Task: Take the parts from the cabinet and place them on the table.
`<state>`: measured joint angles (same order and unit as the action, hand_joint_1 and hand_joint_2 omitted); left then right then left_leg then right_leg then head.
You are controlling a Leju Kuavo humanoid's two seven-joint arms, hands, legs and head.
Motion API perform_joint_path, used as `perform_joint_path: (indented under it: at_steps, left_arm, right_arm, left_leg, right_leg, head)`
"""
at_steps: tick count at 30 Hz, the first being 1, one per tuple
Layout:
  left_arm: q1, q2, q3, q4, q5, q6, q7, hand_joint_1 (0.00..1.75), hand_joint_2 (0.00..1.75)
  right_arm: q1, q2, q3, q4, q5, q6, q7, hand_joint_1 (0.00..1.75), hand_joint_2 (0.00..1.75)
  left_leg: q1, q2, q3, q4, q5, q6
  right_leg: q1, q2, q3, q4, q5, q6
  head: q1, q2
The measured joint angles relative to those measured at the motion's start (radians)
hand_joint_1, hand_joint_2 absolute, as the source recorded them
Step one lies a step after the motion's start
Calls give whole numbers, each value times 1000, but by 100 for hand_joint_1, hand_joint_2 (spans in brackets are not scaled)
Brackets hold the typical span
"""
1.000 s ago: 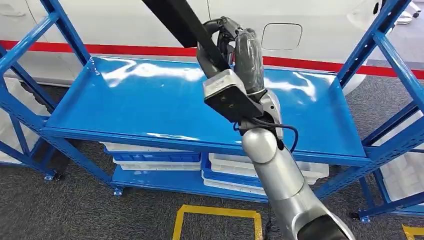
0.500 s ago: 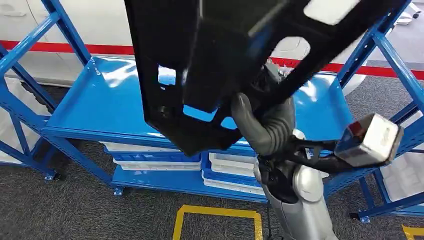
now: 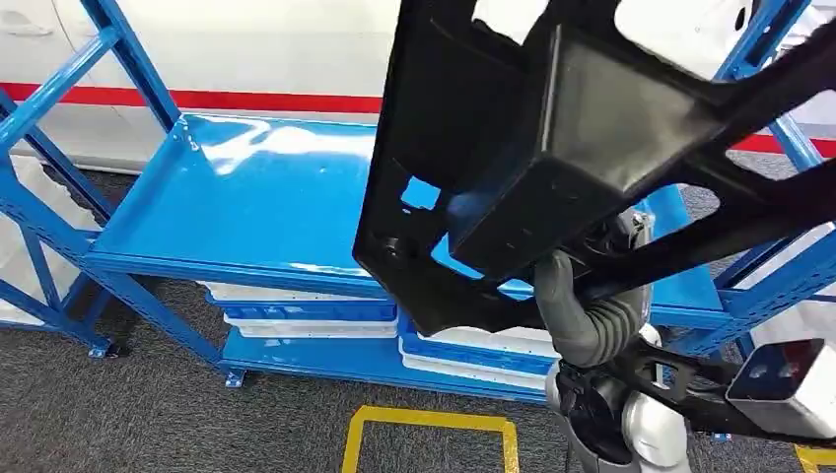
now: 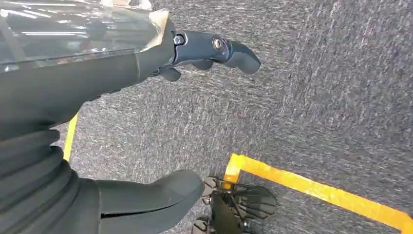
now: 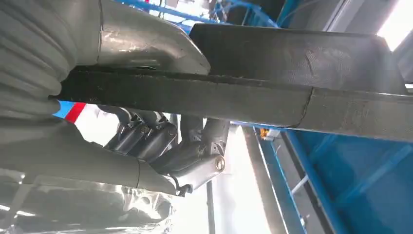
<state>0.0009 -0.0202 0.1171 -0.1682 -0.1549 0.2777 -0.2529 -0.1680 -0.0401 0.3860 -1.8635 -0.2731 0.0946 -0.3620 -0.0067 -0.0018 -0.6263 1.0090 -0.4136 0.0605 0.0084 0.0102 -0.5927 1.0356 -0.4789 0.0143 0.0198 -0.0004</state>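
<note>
Right hand [image 3: 584, 325] grips large black moulded plastic frame part [image 3: 552, 148], lifted clear above blue metal shelf [image 3: 246, 207]. Left hand [image 4: 146, 122] hangs spread, holding nothing. Carrying it well likely means keeping it level, clear of the blue uprights [image 3: 44, 232].

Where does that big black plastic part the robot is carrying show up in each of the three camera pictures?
Head view: the black plastic part fills the upper right, in front of the blue shelf, gripped from below by the right hand.
Left wrist view: not in it; the left hand hangs over grey carpet.
Right wrist view: the part's edge crosses the middle as a dark bar, clasped by the right hand.
Shared landmark: the blue shelf.
</note>
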Motion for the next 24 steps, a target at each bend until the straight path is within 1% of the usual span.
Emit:
perform_joint_path:
  at_steps: [1,2,3,4,5,6,7,8,9,10,11,12,13,14,15,16,17,18,19,20,21,22,23,24]
  left_arm:
    - [0,-2,0,0,0,0,-2,0,175]
    - [-1,-2,1,0,0,0,-3,0,175]
    - [0,-2,1,0,0,0,-3,0,175]
    - [1,-2,1,0,0,0,-4,0,175]
    - [0,-4,2,0,0,-1,-5,0,175]
    - [0,-5,2,0,0,-1,-5,0,175]
    - [0,-7,2,0,0,-1,-7,0,175]
    - [0,-8,2,0,0,-1,-7,0,175]
    - [0,-10,2,0,0,-1,-7,0,175]
    - [0,-8,2,0,0,-1,-8,0,175]
    - [1,-3,2,0,0,-1,-8,0,175]
    - [1,-6,2,0,-1,-1,-9,0,175]
    - [0,-7,2,0,-1,-1,-10,0,175]
    - [1,-7,2,0,-1,-1,-10,0,175]
    - [3,-7,2,0,-1,-1,-10,0,175]
    - [3,-8,1,0,-1,-1,-10,0,175]
    - [4,-8,1,0,-1,-1,-10,0,175]
    - [3,-9,1,0,-3,-1,-10,0,175]
    - [2,-8,1,0,-4,-1,-10,0,175]
    - [2,-8,1,0,-5,-1,-10,0,175]
    - [2,-8,1,0,-6,-1,-10,0,175]
    - [2,-8,1,0,-7,-2,-10,0,175]
    - [1,-9,1,0,-8,-4,-10,0,175]
    - [0,-9,1,0,-11,-5,-10,0,175]
  right_arm:
    - [9,-4,-9,-5,2,0,-1,175,175]
    - [15,-7,-14,-6,4,0,-2,175,175]
    - [22,-10,-18,-6,5,0,-2,175,175]
    - [32,-15,-24,-6,7,0,-2,175,175]
    - [40,-18,-30,-6,8,-1,-2,175,175]
    - [46,-19,-36,-6,13,-1,-2,175,175]
    - [48,-20,-40,-6,14,-1,-2,175,175]
    - [49,-21,-42,-6,16,-1,-2,175,175]
    - [49,-22,-43,-6,16,-1,-2,175,175]
    - [49,-22,-43,-6,16,-1,-2,175,175]
    - [52,-23,-43,-6,18,-1,-2,175,175]
    - [54,-24,-46,-10,16,-1,-4,175,175]
    - [55,-23,-46,-10,16,-1,-4,175,175]
    - [55,-23,-46,-11,17,-2,-4,175,175]
    - [55,-24,-46,-12,23,-2,-4,175,175]
    - [55,-22,-46,-13,29,-1,-4,175,175]
    - [55,-21,-46,-14,37,2,-4,175,175]
    - [56,-20,-46,-16,42,5,-4,175,175]
    - [59,-20,-46,-18,48,9,-3,175,175]
    - [62,-19,-46,-18,52,14,-3,175,175]
    - [63,-19,-46,-18,56,23,-1,175,175]
    - [64,-20,-46,-19,57,28,0,175,175]
    - [64,-20,-46,-20,58,34,3,175,175]
    - [64,-20,-46,-21,58,42,3,175,175]
  left_leg:
    - [0,0,5,-8,4,4]
    - [1,2,4,-8,6,7]
    - [3,4,2,-8,6,6]
    - [4,5,-2,-8,8,3]
    - [7,6,-6,-8,11,-1]
    - [11,7,-9,-8,14,-7]
    - [17,8,-14,-7,18,-13]
    - [24,8,-18,-5,22,-20]
    - [30,9,-24,-1,25,-27]
    - [26,10,-28,6,27,-39]
    - [28,6,-31,4,30,-47]
    - [23,4,-30,12,33,-54]
    - [25,2,-32,12,37,-59]
    - [28,3,-31,5,43,-68]
    - [35,2,-35,5,49,-74]
    - [37,4,-44,22,14,-75]
    - [36,4,-61,69,-45,-77]
    - [36,2,-83,144,-104,-79]
    - [36,2,-106,227,-151,-81]
    - [35,2,-122,296,-182,-80]
    - [35,2,-119,326,-189,-77]
    - [34,2,-92,308,-177,-70]
    - [31,2,-42,245,-152,-61]
    - [25,0,27,149,-125,-47]
  right_leg:
    - [1,0,-7,24,-25,1]
    - [-2,0,-30,82,-62,-2]
    - [-7,0,-59,158,-99,-3]
    - [-13,0,-87,233,-132,0]
    - [-20,0,-104,285,-149,9]
    - [-25,-1,-96,282,-144,22]
    - [-33,-2,-57,224,-121,41]
    - [-41,-5,-4,135,-91,60]
    - [-48,-9,55,38,-66,77]
    - [-56,-16,96,-36,-70,84]
    - [-42,-7,90,-7,-44,78]
    - [-47,-4,79,-11,-49,64]
    - [-45,-1,70,-7,-53,51]
    - [-43,-1,67,-5,-51,38]
    - [-47,-2,58,-8,-41,23]
    - [-46,-2,58,-8,-33,10]
    - [-44,-2,50,-8,-25,-2]
    - [-40,-2,40,-7,-15,-8]
    - [-36,-3,30,-6,-8,-10]
    - [-30,-4,21,-6,-1,-13]
    - [-25,-4,12,-6,5,-13]
    - [-20,-4,3,-6,12,-14]
    - [-16,-3,-5,-6,18,-14]
    - [-13,-3,-11,-6,25,-15]
  head:
    - [2,0]
    - [1,0]
    - [2,0]
    - [1,0]
    - [2,0]
    - [2,0]
    - [2,0]
    - [2,0]
    - [1,0]
    - [2,0]
    - [4,0]
    - [2,0]
    - [0,0]
    - [1,0]
    - [0,0]
    - [0,0]
    - [0,0]
    - [0,0]
    - [0,0]
    - [0,0]
    - [0,0]
    - [0,0]
    - [0,0]
    - [0,0]
